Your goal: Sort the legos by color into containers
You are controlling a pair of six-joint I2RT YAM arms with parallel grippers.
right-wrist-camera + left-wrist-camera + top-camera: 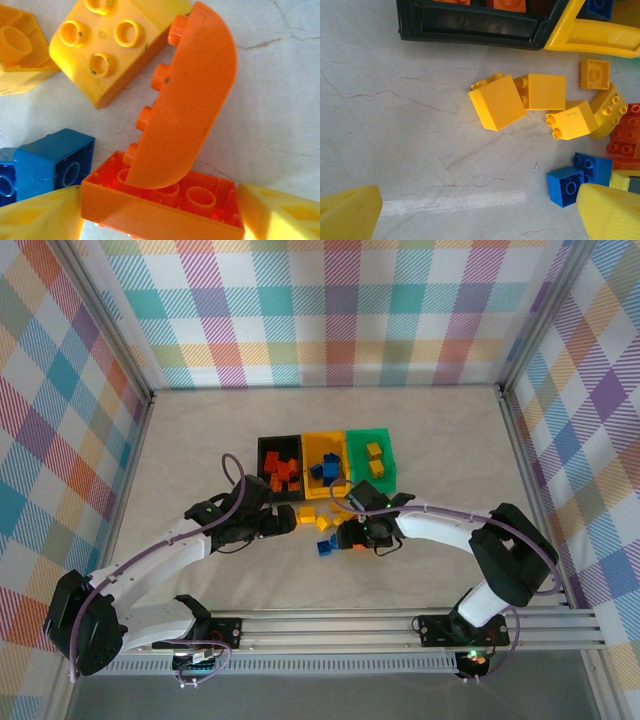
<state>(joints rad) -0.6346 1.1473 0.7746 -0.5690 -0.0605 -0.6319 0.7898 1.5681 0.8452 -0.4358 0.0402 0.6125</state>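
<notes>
1. Near the tabletop [200, 440] middle, the right claw [157, 220] straddles a flat orange brick [150, 205], with a finger at each end. I cannot tell whether they pinch it.
2. It lies hollow side up, long axis finger to finger, and a curved orange brick [190, 100] leans on it.
3. The left claw [480, 215] hangs spread.
4. Likely next comes a firm squeeze, then a reopening of the right claw.

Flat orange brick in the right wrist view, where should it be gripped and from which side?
Probably by its two short ends, from straight above. The flat orange brick lies hollow side up, the curved orange brick leans over its long wall, and the right end effector straddles the free ends.
</notes>
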